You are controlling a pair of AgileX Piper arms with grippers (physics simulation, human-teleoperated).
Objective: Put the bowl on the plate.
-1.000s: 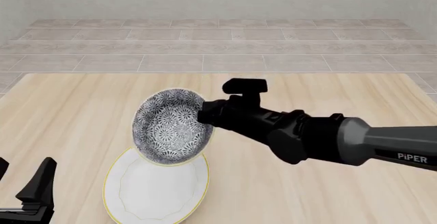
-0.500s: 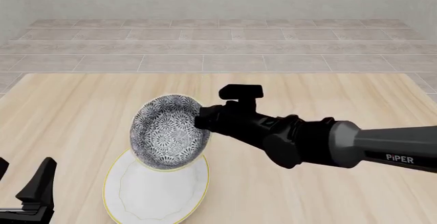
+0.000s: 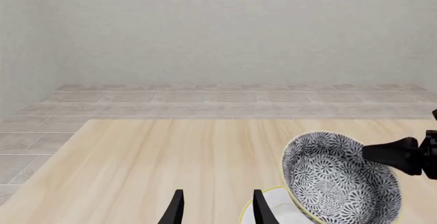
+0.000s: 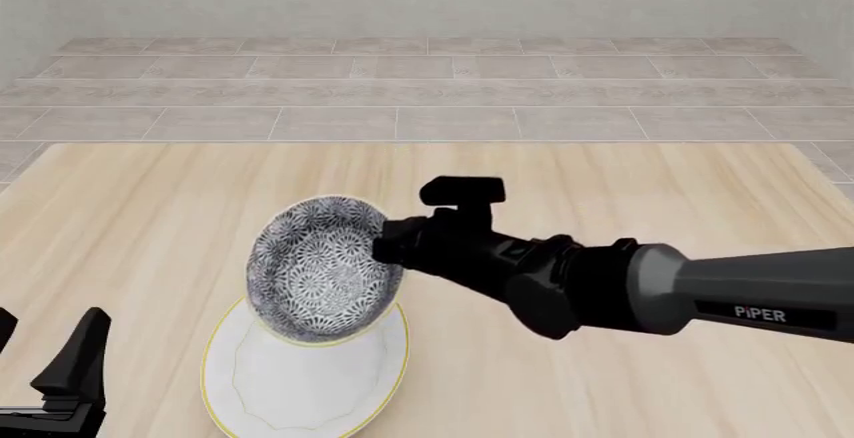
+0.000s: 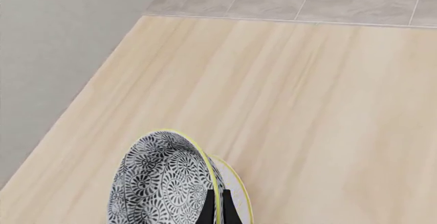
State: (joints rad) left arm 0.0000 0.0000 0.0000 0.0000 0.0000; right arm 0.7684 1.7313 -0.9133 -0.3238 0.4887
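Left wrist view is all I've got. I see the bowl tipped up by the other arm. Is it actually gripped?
Observer: Yes. In the right wrist view the right gripper has one finger on each side of the rim of the bowl.
Operator: Is the bowl over the plate?
Observer: In the front view the tilted bowl overlaps the far part of the plate.
Operator: Is it touching the plate?
Observer: Cannot tell from any view.
Operator: My own gripper?
Observer: The left gripper sits open, near-left of the plate.
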